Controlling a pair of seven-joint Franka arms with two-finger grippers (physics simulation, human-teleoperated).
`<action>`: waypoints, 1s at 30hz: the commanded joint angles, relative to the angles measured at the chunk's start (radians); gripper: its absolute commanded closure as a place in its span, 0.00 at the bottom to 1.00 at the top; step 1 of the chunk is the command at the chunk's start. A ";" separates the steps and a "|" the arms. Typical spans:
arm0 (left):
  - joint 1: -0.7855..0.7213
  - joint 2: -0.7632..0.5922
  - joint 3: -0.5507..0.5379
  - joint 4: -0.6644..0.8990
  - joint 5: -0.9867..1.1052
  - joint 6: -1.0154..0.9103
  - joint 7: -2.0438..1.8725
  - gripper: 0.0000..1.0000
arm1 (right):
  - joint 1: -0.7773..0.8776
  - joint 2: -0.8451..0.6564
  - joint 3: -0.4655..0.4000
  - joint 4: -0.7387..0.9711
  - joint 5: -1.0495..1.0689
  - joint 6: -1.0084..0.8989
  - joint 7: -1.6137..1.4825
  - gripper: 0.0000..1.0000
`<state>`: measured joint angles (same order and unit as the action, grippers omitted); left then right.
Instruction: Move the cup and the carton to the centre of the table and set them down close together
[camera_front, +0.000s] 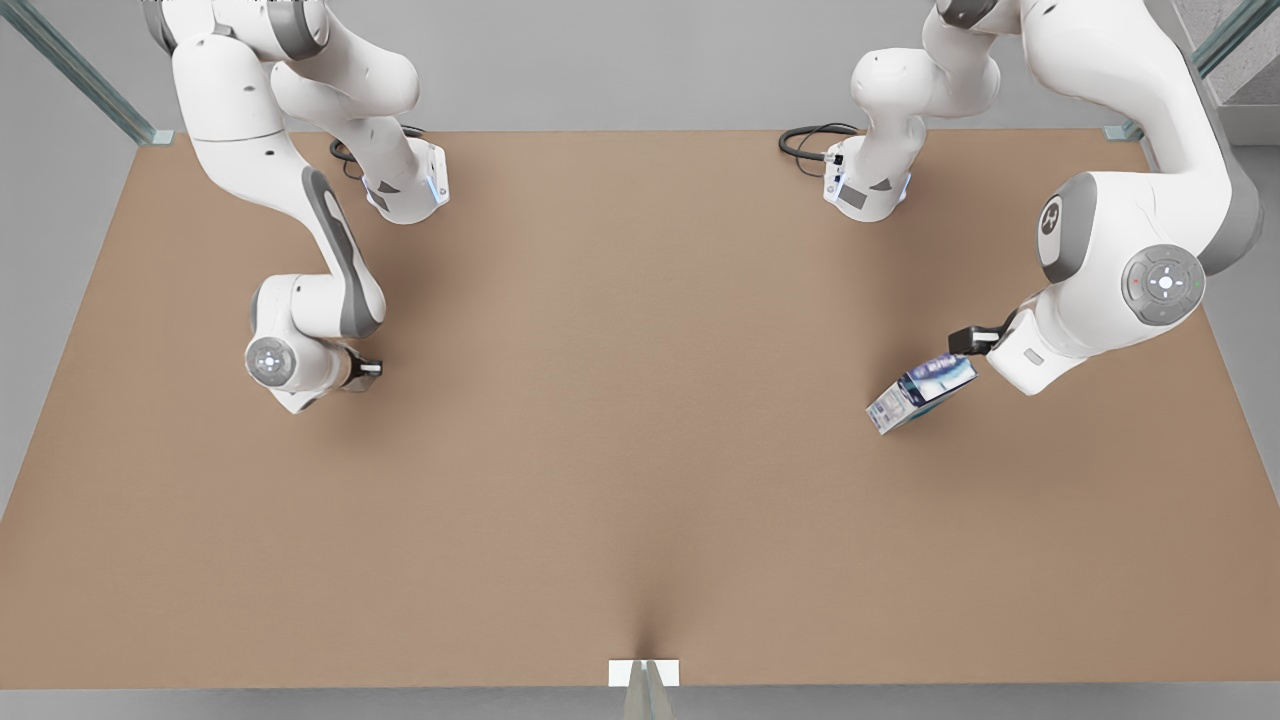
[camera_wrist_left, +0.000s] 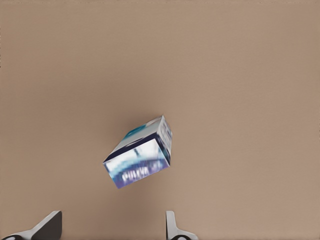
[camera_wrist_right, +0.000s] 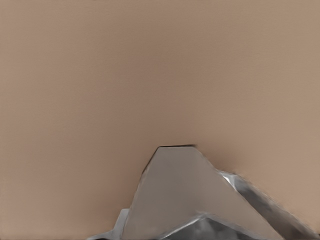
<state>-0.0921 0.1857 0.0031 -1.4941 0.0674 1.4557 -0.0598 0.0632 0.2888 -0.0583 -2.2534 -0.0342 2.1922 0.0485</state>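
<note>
Left gripper (camera_wrist_left: 112, 231) hung with fingers apart just short of the carton (camera_wrist_left: 141, 156), which lay well in from the table (camera_front: 640, 480) edge on the front view's right, apparently lined up for a grab. Right gripper (camera_front: 366, 371), at the front view's left, looked clamped on the cup (camera_wrist_right: 175, 195), ready for carrying centreward.

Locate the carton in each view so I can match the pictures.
Front view: the carton sits at the front view's right, just off the left end effector.
Left wrist view: the carton is near the picture's middle, ahead of the open fingers.
Right wrist view: faces the cup instead, at the right end effector on the front view's left.
Shared landmark: the tan table.
</note>
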 joint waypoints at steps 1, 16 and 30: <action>0.000 0.000 0.000 0.000 0.000 0.000 0.000 0.00 | 0.000 0.003 0.000 0.000 -0.001 0.000 0.001 0.79; 0.017 0.000 0.008 0.026 -0.001 0.006 0.153 0.00 | 0.394 0.469 0.003 1.004 0.167 -0.104 0.126 0.79; 0.132 0.037 -0.097 -0.023 0.009 0.247 1.175 0.01 | 0.725 0.754 -0.390 1.285 0.631 -0.040 0.221 0.34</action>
<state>0.0415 0.2224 -0.0937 -1.5161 0.0724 1.6995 1.1202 0.7885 1.0441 -0.4479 -0.9680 0.5967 2.1522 0.2714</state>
